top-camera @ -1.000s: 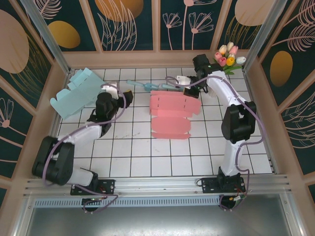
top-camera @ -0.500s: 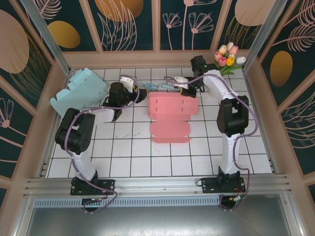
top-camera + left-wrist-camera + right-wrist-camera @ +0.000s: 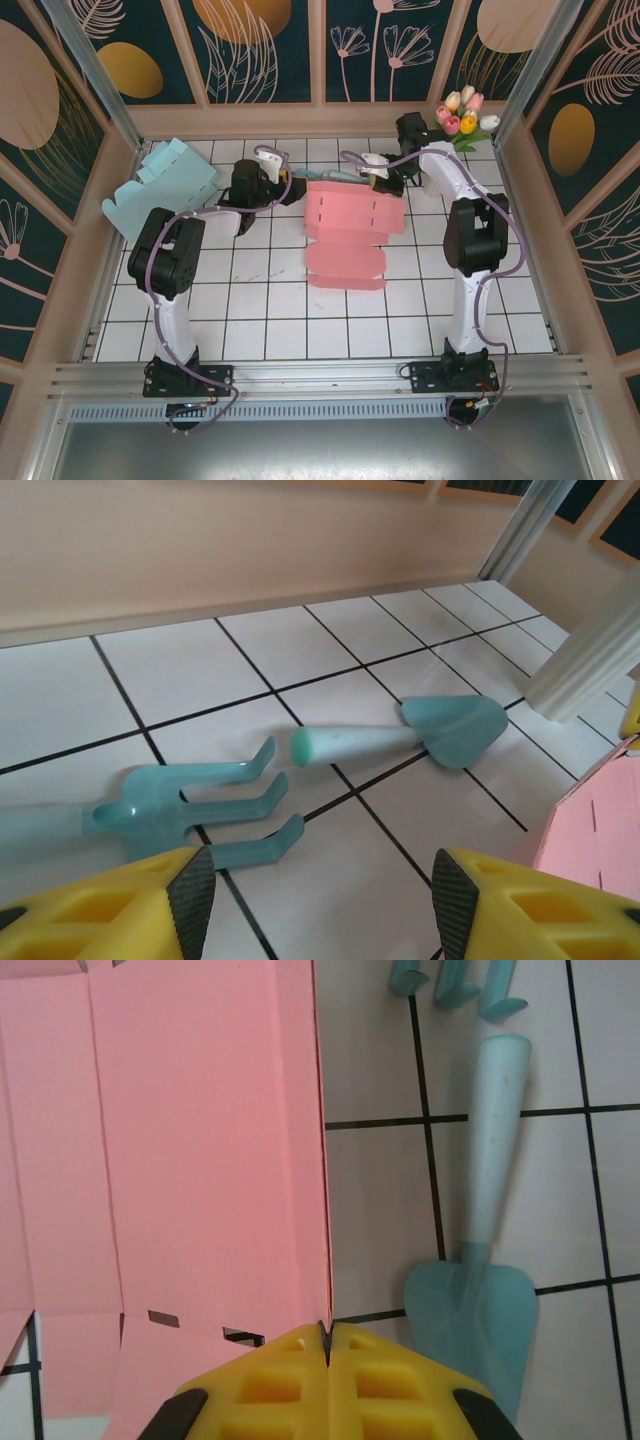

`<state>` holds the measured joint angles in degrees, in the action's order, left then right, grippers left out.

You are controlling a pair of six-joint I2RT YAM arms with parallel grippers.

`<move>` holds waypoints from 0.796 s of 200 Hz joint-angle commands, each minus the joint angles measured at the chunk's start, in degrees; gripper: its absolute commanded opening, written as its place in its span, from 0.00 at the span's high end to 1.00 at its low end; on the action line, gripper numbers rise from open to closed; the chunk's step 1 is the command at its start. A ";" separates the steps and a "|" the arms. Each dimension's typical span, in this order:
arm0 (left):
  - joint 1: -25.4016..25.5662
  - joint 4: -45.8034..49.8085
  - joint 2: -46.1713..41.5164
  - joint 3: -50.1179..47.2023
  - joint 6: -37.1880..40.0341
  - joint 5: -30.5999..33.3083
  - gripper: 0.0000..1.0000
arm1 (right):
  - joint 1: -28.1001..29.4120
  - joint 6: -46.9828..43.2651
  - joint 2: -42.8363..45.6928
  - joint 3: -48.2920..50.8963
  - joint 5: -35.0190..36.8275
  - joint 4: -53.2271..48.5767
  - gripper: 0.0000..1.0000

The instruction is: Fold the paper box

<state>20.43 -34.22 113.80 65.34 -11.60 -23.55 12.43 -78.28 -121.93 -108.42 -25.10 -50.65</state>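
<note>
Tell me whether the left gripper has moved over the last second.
Yes. The left gripper swung right, away from the teal box toward the pink box's back left corner.

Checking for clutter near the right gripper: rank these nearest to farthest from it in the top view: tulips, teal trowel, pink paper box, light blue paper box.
1. Pink paper box, its edge pinched in the right gripper.
2. Teal trowel, just beside it.
3. Tulips, back right corner.
4. Light blue paper box, far left.
</note>
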 commanded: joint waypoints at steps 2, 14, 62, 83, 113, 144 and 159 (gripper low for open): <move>3.80 2.69 0.38 3.20 1.02 -2.82 0.38 | 0.42 2.07 1.11 0.98 -1.96 2.55 1.00; 5.14 3.82 0.39 4.22 1.39 -3.09 0.39 | 0.46 3.01 1.32 1.18 -1.80 3.09 1.00; 8.61 4.52 0.82 6.78 0.60 -4.33 0.40 | 1.01 4.01 3.59 4.51 -3.19 5.33 1.00; 9.02 4.49 1.92 7.30 -0.21 -3.81 0.42 | 1.28 3.93 5.03 6.29 -3.79 6.28 1.00; 8.99 2.92 0.37 4.52 -0.93 -2.98 0.41 | 1.47 4.02 7.40 9.86 -3.67 8.32 1.00; 8.93 1.99 -6.24 -2.72 -0.46 -0.10 0.38 | 1.48 3.80 11.21 14.30 -3.02 11.25 1.00; 8.86 0.99 -9.92 -7.28 -0.18 2.12 0.36 | 1.48 3.84 13.54 15.96 -3.50 12.21 1.00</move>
<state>28.64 -31.07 110.24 63.46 -12.05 -23.77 12.40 -74.59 -114.21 -94.78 -24.53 -41.74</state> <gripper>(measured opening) 0.630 0.048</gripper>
